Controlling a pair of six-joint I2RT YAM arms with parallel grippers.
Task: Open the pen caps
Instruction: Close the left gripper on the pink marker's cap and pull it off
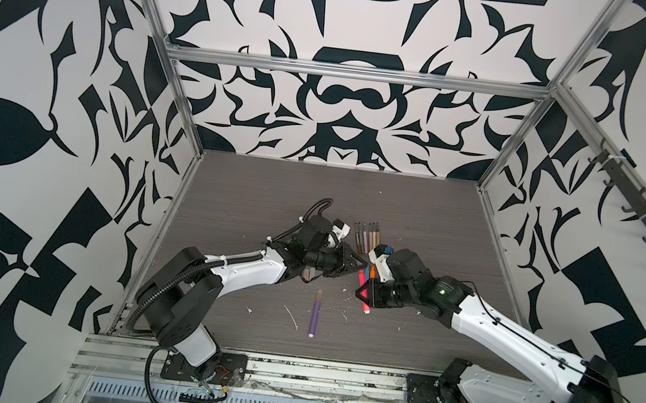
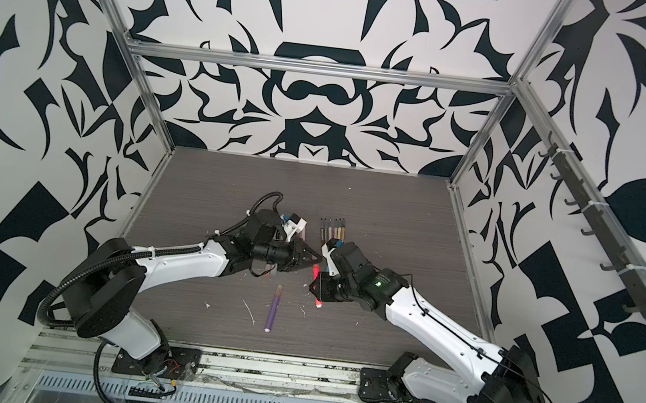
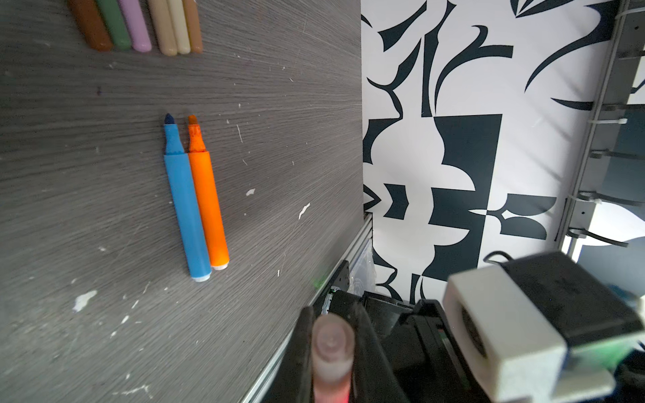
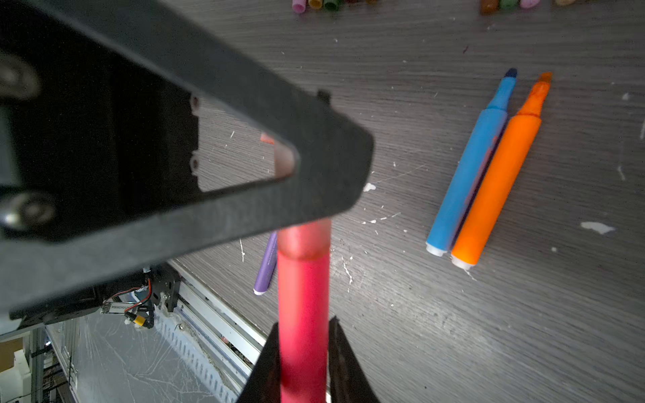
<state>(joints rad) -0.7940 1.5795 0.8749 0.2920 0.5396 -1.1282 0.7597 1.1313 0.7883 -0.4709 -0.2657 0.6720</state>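
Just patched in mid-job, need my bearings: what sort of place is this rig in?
Probably a lab robot test cell, not a home: an aluminium frame boxes in the grey tabletop, and the walls are black-and-white patterned panels.

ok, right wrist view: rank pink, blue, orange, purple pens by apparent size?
1. pink pen, but it's nearest the camera, so unsure.
2. blue pen and orange pen: alike, not ranked.
3. purple pen, partly hidden behind the pink pen.
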